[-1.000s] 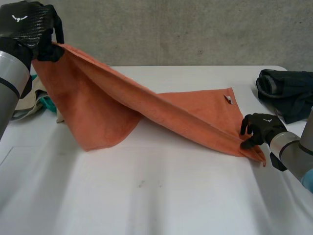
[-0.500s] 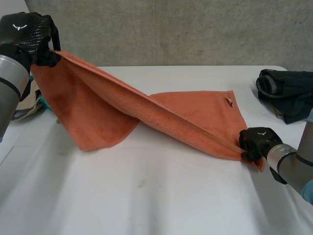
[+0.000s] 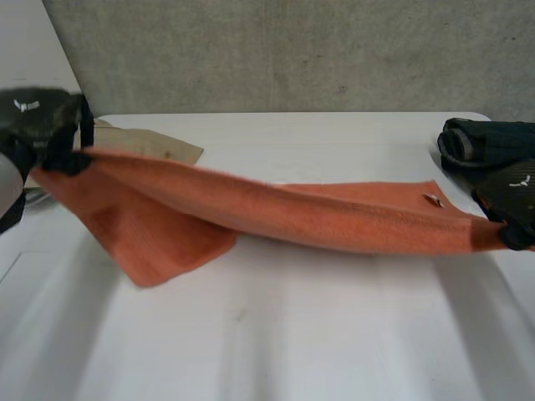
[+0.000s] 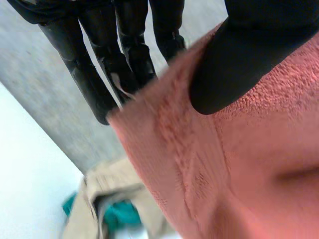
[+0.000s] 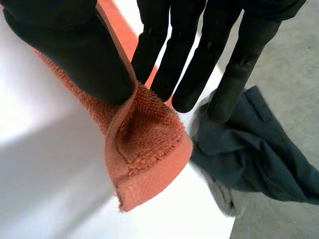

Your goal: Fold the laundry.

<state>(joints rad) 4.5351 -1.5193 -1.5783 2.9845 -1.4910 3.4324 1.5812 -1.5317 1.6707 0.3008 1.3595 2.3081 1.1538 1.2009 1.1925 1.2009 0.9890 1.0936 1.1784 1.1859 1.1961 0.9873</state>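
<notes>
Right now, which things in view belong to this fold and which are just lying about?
In the job: orange towel, stretched between the left hand and right hand, each pinching one end.
Lying about: dark garment beside the right hand; beige cloth and teal item beside the left hand.

White tabletop [image 3: 276,334] — dark garment [image 3: 486,147] at far right, beige cloth [image 3: 159,149] far left, orange towel [image 3: 155,242] sagging onto it between.
</notes>
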